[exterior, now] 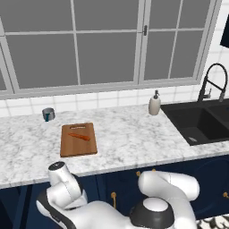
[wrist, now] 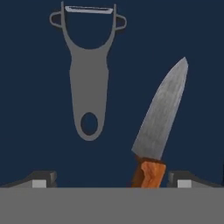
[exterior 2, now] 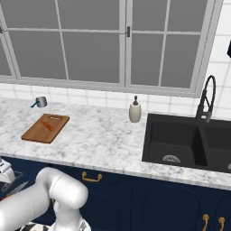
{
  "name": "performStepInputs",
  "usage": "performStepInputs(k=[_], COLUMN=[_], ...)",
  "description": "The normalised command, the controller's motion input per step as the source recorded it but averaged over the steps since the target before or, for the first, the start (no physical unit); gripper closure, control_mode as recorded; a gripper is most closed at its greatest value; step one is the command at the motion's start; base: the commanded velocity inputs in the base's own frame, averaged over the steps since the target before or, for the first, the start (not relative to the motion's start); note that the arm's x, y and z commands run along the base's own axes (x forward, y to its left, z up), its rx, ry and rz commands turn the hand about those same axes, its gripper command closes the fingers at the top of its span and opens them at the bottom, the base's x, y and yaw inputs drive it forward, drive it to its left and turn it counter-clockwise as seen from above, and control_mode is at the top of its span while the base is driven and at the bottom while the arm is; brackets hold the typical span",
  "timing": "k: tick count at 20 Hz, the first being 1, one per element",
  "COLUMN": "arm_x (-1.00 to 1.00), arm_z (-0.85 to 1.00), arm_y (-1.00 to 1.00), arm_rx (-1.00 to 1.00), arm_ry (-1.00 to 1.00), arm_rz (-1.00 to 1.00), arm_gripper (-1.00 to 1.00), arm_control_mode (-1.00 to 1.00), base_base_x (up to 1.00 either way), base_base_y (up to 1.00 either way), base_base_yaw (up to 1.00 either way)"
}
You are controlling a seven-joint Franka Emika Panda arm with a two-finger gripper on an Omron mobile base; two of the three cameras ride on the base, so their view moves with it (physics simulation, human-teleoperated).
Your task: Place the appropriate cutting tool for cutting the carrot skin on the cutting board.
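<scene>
Jaws of your gripper (wrist: 112, 178) are standing spread wide, gripping nothing, fingertips (wrist: 43, 179) hovering over a dark blue surface. You're looking at the peeler (wrist: 89, 87) lying beside the knife (wrist: 159, 124), apart. Carrot (exterior: 80, 137) is resting on the cutting board (exterior: 78, 147) on the counter (exterior: 134, 138).

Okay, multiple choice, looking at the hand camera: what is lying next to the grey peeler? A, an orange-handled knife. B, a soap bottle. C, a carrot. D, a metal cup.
A: in the hand view an orange-handled knife lies beside the peeler on a dark blue surface, apart from it, blade pointing the same way as the peeler's head.
</scene>
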Motion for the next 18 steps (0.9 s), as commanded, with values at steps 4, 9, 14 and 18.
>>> performStepInputs(k=[4, 9, 14, 18], arm_x=[0.33, 0.36, 0.29, 0.17], arm_z=[-0.14, -0.19, -0.21, -0.28], arm_y=[0.00, 0.00, 0.00, 0.10], arm_rx=[0.00, 0.00, 0.00, 0.00], arm_ry=[-0.14, -0.04, 0.00, 0.00], arm_rz=[0.01, 0.02, 0.01, 0.00], arm_gripper=[-1.00, -1.00, -1.00, -1.00], arm_control_mode=[-1.00, -1.00, -1.00, -1.00], base_base_x=[0.00, 0.00, 0.00, 0.00], base_base_y=[0.00, 0.00, 0.00, 0.00], base_base_yaw=[0.00, 0.00, 0.00, 0.00])
